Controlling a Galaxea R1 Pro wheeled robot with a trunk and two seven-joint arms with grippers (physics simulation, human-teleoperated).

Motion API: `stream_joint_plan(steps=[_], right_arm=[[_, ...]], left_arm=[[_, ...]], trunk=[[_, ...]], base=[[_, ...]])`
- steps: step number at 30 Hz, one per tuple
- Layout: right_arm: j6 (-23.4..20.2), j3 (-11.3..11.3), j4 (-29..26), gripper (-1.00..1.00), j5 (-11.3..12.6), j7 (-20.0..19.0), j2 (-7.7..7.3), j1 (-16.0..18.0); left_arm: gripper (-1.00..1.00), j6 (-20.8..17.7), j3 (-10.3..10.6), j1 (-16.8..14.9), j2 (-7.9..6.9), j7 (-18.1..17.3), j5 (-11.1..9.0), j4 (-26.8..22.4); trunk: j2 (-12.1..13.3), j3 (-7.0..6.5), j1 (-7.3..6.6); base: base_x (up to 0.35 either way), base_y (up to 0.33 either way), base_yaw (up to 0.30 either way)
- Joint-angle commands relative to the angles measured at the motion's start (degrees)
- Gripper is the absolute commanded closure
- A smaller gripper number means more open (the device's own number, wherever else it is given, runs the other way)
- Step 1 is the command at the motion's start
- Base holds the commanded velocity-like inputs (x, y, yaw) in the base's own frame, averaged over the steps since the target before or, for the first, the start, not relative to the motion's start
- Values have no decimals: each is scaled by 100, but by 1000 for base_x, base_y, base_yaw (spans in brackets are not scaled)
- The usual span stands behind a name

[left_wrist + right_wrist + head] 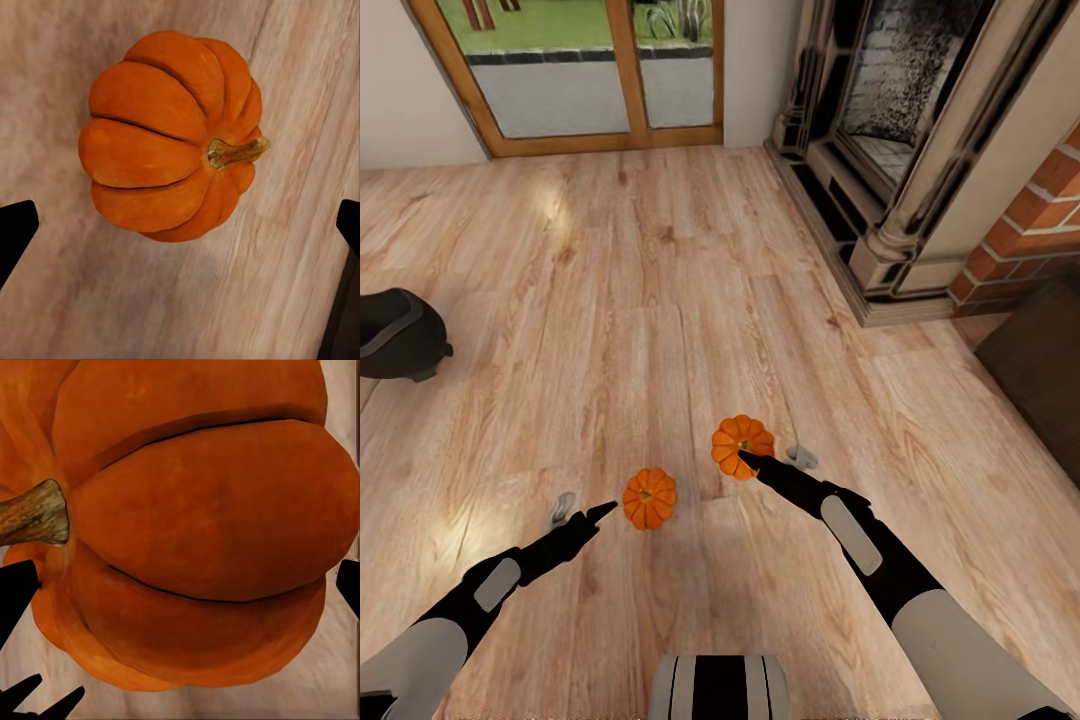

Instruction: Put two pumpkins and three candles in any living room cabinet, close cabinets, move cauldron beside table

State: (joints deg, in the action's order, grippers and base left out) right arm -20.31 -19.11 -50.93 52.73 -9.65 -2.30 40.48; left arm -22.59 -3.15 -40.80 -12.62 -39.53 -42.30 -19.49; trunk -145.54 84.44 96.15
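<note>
Pumpkins sit on the wood plank floor (660, 280) just ahead of us, one for each arm. Nearest, our left gripper (585, 517) hangs above the near pumpkin (649, 498); in its wrist view that pumpkin (169, 135) lies between the two dark fingertips (15, 232), which stand wide apart and hold nothing. A little farther on, our right gripper (772, 466) reaches onto the far pumpkin (741, 445). Its wrist view shows the ribbed orange body (202, 525) very close, stem off to one side, with the jaws spread to either edge and not closed on it.

We judge the risk to be in the closing. The ribs are rounded and smooth, so jaws meeting high on the curve could squeeze a pumpkin out and send it rolling across the floor. The two pumpkins also lie near each other, so a nudge from one arm might knock the other's target away.

Farther off, the cauldron (395, 335) stands at the left edge, well apart. Beyond are the fireplace (880, 130) and the glass doors (590, 70). We cannot see the candles or the table.
</note>
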Motion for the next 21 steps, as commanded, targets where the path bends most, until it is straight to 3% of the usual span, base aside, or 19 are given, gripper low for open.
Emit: stream_joint_plan(steps=[1,14,21], right_arm=[[-15,-8,-5,100,44,-2,-5,4],[-20,-8,-123,100,53,-9,-147,0],[-25,-1,-176,100,48,-3,-155,-22]], left_arm=[[-100,-55,-31,-4,3,-1,-19,3],[-100,21,-47,-27,24,570,-38,-33],[-100,22,-54,-48,214,829,-41,-91]], trunk=[[-3,26,1],[-11,159,17],[-11,159,17]], base=[[0,0,0],[0,0,0],[0,0,0]])
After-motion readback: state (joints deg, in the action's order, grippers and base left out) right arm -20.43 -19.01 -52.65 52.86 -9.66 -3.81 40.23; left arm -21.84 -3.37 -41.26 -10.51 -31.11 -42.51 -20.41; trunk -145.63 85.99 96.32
